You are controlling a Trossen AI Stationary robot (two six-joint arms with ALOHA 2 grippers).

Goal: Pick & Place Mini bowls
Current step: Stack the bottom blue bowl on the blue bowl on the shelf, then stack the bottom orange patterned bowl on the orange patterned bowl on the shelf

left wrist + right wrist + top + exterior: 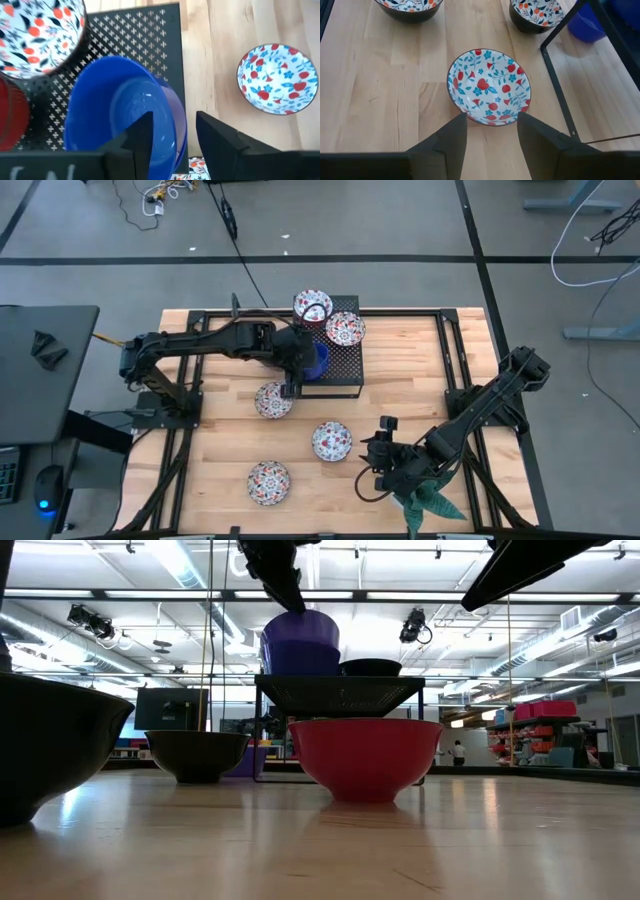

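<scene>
A glossy blue mini bowl (316, 360) (125, 110) sits on the left part of the black perforated stand (345, 375), nested in another blue bowl. My left gripper (298, 370) (172, 125) is open, with one finger inside the bowl's rim and one outside. Two patterned bowls (313, 307) (345, 330) stand farther back on the stand. Three patterned bowls lie on the table (273, 400) (331, 441) (268, 482). My right gripper (368, 465) (491, 125) hovers open just beside the middle one (489, 86). My left gripper comes at the blue bowl's rim (177, 132) from above, straddling it. A strip of wood shows between the outer finger (215, 135) and the bowl's wall. Whether the inner finger (142, 132) touches the bowl, I cannot tell.
A green plant (432, 502) lies near the table's near edge, under the right arm. The stand's frame (560, 95) stands close to the bowl under my right gripper. Bare wood lies between the three table bowls and along the table's right side (420, 380).
</scene>
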